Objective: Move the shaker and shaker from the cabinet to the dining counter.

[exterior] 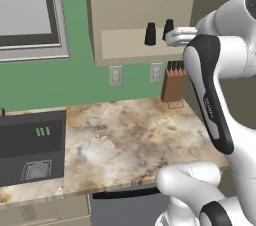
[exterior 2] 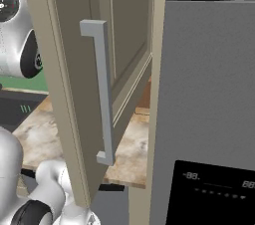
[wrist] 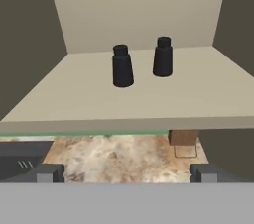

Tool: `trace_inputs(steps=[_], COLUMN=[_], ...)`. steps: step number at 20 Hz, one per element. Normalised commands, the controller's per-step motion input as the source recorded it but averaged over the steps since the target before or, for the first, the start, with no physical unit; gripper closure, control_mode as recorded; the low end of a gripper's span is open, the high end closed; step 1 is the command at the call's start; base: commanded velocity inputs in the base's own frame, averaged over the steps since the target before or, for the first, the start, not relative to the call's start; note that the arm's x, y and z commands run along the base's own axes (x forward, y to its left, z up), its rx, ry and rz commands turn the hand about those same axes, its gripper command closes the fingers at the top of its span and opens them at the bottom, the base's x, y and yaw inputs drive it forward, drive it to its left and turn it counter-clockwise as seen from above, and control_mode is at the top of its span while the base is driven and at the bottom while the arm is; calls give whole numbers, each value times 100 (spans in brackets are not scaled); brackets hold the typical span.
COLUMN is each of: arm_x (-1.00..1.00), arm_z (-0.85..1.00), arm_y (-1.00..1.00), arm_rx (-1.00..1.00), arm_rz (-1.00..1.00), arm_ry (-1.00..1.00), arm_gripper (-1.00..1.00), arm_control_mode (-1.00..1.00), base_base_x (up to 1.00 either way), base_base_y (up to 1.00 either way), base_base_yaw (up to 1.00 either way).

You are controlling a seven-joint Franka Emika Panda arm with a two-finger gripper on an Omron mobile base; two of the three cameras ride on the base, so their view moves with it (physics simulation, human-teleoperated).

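Note:
Two small black shakers stand upright on the plain beige shelf (wrist: 149, 101) of the open wall cabinet (exterior: 130, 0). In the hand view one shaker (wrist: 122, 66) is nearer and to the left, and the other shaker (wrist: 162, 57) is a little farther back on the right. From the left base view they appear as a left shaker (exterior: 150, 34) and a right shaker (exterior: 168, 29). My gripper (wrist: 127, 173) is open and empty, held level just in front of the shelf edge, short of both. The white hand with the gripper (exterior: 171, 36) sits beside the right shaker. The dining counter is out of view.
The cabinet door (exterior 2: 69, 69) hangs open with its long metal handle (exterior 2: 102, 94) close to my arm. Below the shelf lie a marbled worktop (exterior: 125, 140), a wooden knife block (exterior: 173, 82), wall outlets (exterior: 116, 75) and a dark appliance (exterior: 30, 150). A grey fridge (exterior 2: 209, 94) stands on the right.

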Motion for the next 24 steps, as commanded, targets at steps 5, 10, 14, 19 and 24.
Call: trace_inputs(steps=[5,10,14,19,24], arm_x=[36,30,24,25,28], arm_z=[0,0,0,0,0], arm_y=[4,6,2,0,0], arm_rx=[0,0,0,0,0], arm_rz=[0,0,0,0,0], arm_ry=[0,0,0,0,0], arm_gripper=[-100,-100,-100,-100,-100], arm_control_mode=[-100,-100,-100,-100,-100], base_base_x=[0,0,0,0,0], base_base_y=[0,0,0,0,0], base_base_yaw=[0,0,0,0,0])
